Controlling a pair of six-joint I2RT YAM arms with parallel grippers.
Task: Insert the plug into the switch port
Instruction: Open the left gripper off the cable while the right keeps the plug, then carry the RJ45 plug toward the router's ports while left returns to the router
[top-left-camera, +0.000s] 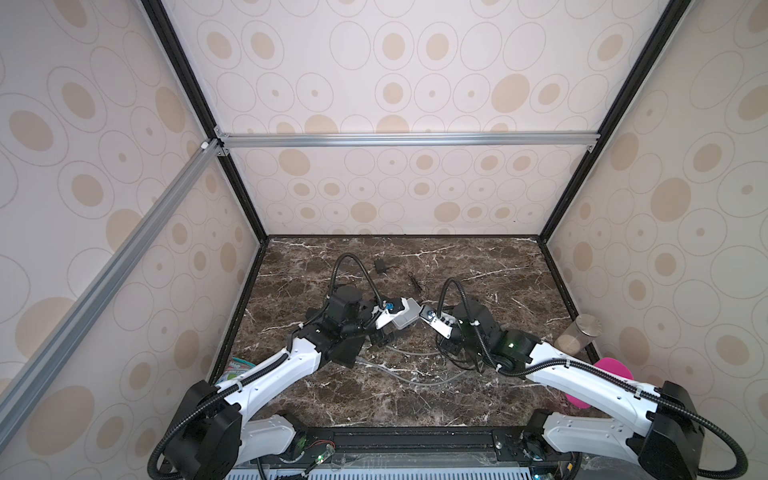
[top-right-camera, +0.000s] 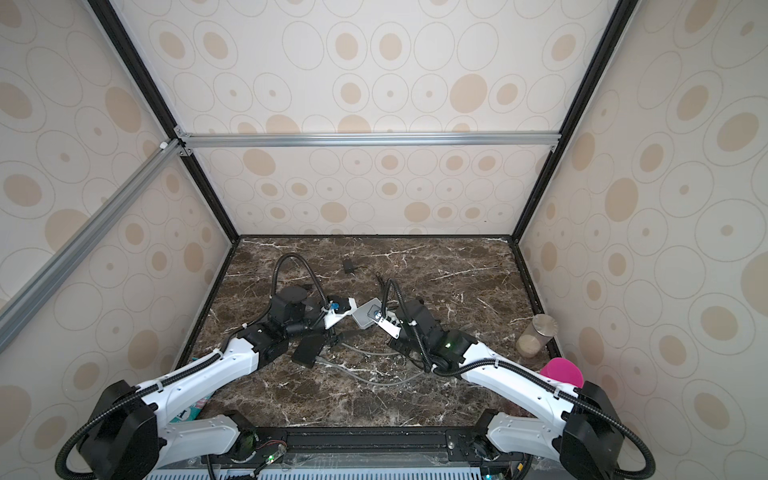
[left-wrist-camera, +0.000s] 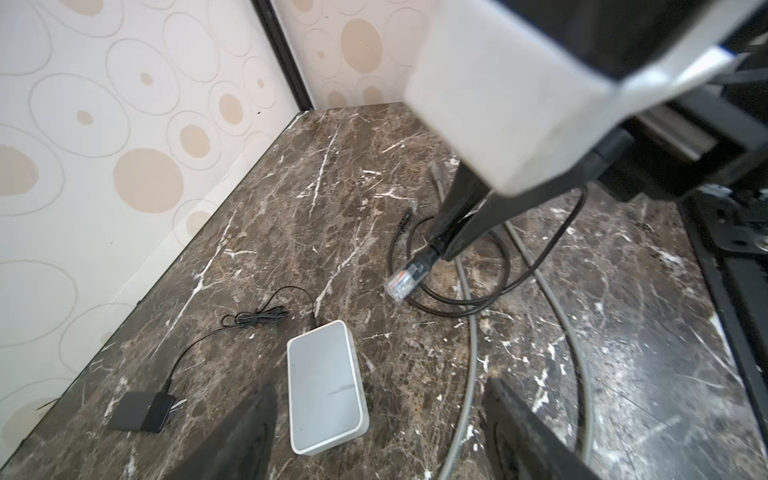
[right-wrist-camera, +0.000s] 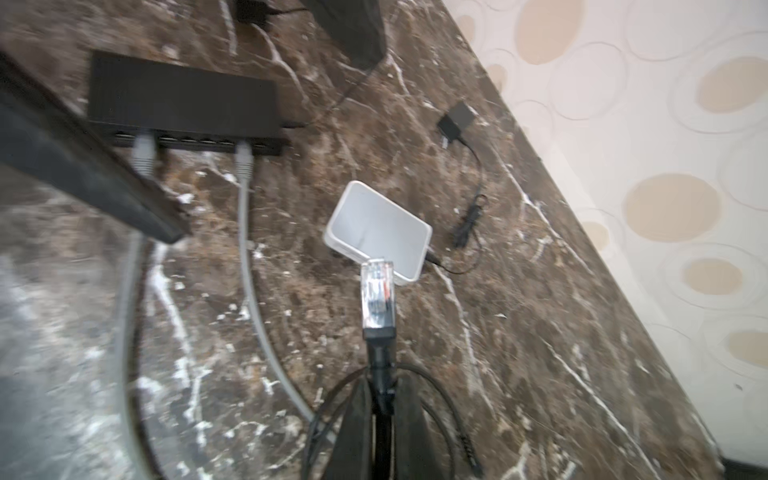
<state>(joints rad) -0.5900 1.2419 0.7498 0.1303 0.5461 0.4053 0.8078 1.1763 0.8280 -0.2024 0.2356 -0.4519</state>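
I get both top views from high over the near edge of the bench (top-left-camera: 478, 270), pitched down toward the back wall. The wrist cameras ride low behind the left hand (left-wrist-camera: 380, 384) and right hand (right-wrist-camera: 382, 386); both catch the adapter (left-wrist-camera: 139, 411).

**Soft light, blurred wrist views**

Both top views are evenly bright, shadows faint. In the right wrist view motion blur smears the black switch (right-wrist-camera: 183, 104) and pale glare washes the marble surface (right-wrist-camera: 45, 332). The left end effector (left-wrist-camera: 380, 419) looms out of focus.
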